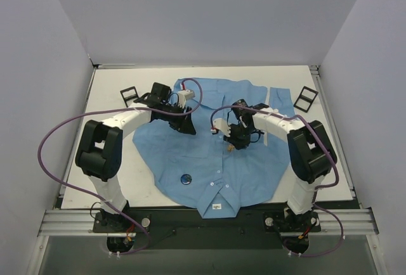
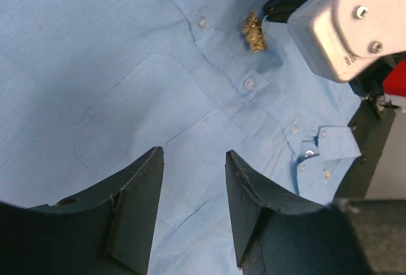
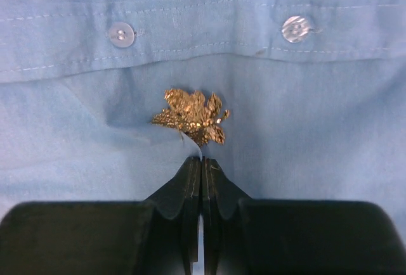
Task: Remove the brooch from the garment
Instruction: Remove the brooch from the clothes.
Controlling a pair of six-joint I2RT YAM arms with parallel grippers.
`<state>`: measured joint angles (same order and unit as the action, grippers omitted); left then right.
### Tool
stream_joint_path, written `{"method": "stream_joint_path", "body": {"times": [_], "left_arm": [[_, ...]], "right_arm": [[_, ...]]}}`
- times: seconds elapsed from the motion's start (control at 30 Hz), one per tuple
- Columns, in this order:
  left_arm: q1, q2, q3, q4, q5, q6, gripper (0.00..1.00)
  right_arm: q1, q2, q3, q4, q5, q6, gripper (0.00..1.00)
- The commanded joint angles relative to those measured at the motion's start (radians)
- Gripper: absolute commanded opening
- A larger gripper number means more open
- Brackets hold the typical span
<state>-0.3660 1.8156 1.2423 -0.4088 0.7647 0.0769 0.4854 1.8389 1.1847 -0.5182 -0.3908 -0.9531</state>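
shirt (image 1: pixel 166 151) flat at centre of table (image 1: pixel 152 75), collar (image 1: pixel 216 200) at near edge | gold brooch (image 3: pixel 191 116) by placket (image 3: pixel 203 28) | right gripper (image 3: pixel 202 161) closed, tips just beside brooch | left gripper (image 2: pixel 193 158) apart over pocket (image 2: pixel 146 110) | blue disc (image 1: pixel 186 178) near collar

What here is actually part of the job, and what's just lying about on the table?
In the job: gold brooch; blue shirt it sits on; right gripper, shut right beside it; left gripper, open over the shirt.
Lying about: black frames, one far left, one far right; small dark-blue disc on the shirt.
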Motion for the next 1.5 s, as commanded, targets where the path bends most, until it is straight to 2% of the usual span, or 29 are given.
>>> {"method": "stream_joint_path", "body": {"times": [0.0, 0.33, 0.57, 0.83, 1.47], "left_arm": [[0.001, 0.039, 0.071, 0.047, 0.096, -0.063, 0.54], [-0.073, 0.169, 0.183, 0.102, 0.133, -0.184, 0.54], [-0.143, 0.296, 0.330, 0.096, 0.214, -0.265, 0.54], [-0.189, 0.384, 0.428, 0.070, 0.249, -0.316, 0.54], [-0.212, 0.465, 0.503, 0.059, 0.306, -0.338, 0.54]], "right_arm": [[0.004, -0.142, -0.083, 0.142, 0.020, 0.028, 0.00], [0.005, -0.260, -0.203, 0.300, 0.039, 0.053, 0.00], [0.005, -0.299, -0.243, 0.375, 0.053, 0.065, 0.00], [0.009, -0.386, -0.307, 0.460, 0.066, 0.062, 0.00], [0.009, -0.443, -0.329, 0.460, 0.058, 0.057, 0.00]]}}
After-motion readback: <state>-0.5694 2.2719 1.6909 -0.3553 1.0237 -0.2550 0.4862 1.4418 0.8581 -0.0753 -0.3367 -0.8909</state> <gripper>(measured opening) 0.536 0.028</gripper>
